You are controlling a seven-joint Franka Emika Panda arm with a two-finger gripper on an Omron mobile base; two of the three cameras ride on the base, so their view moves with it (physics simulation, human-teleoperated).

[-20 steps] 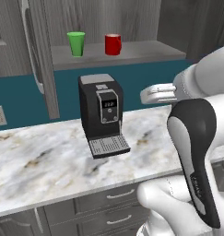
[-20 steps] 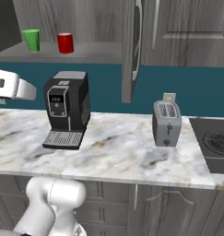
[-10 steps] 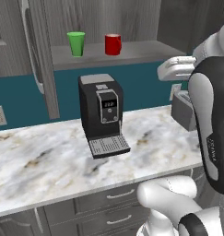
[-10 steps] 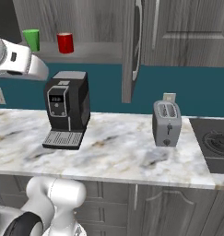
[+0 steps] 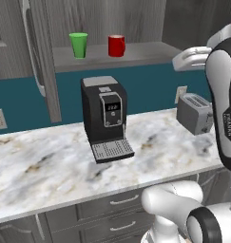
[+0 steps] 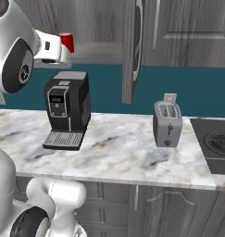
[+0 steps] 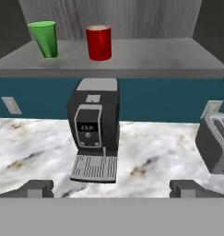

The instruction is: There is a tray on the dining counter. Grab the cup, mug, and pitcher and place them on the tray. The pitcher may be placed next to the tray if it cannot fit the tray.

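The green cup [image 5: 79, 45] and the red mug [image 5: 116, 45] stand side by side on a grey shelf [image 5: 145, 53] inside an open wall cabinet, above a coffee machine. In the hand view the cup [image 7: 45, 39] is at the upper left and the mug [image 7: 99, 42] is just right of it. My gripper [image 7: 111, 188] is open, with its fingertips [image 7: 37, 188] wide apart and nothing between them. It hovers at shelf height, well short of both vessels. From the right, my hand [image 6: 56, 48] partly covers the mug [image 6: 67, 41]. The tray, the pitcher and the dining counter are out of view.
A black coffee machine [image 5: 105, 118] stands on the marbled worktop [image 5: 45, 166] below the shelf, and a grey toaster [image 5: 195, 113] sits to its right. The open cabinet door [image 5: 38, 57] hangs left of the cup. A stove top [image 6: 220, 143] lies at the far right.
My arm has swung upward, carrying the hand from just above the coffee machine's level to shelf height. The gripper stays open. Cup and mug have not moved.
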